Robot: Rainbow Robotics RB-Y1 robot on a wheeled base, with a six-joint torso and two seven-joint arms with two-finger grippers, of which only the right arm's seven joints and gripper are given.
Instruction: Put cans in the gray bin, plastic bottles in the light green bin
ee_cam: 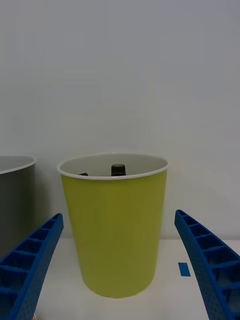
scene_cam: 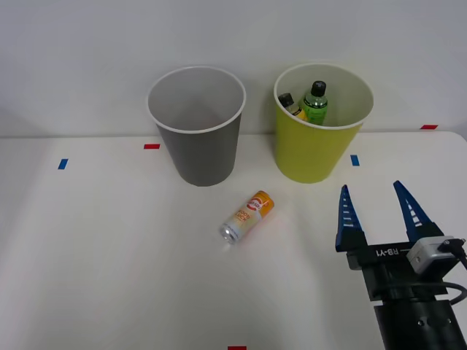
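Bottles (scene_cam: 314,104) binned in green bin (scene_cam: 315,157). Gripper (scene_cam: 379,211): fingers spread, empty. Can (scene_cam: 247,216) lies to its left; next move likely calls for reaching it, then gray bin (scene_cam: 198,157).

Glossy metal can (scene_cam: 246,216); matt plastic light green bin (scene_cam: 318,157) and gray bin (scene_cam: 198,157).

2 bins on the table: 1 gray bin (scene_cam: 197,127) at left, 1 lime bin (scene_cam: 319,138) at right. 1 can (scene_cam: 247,216), orange/white, lying on its side on the table, nearer than both bins. 2 bottles, both inside the lime bin: 1 green bottle (scene_cam: 315,104) w/ black cap, 1 dark-capped bottle (scene_cam: 289,102) w/ yellow label, to its left. 5 tape marks: 3 red, 2 blue.
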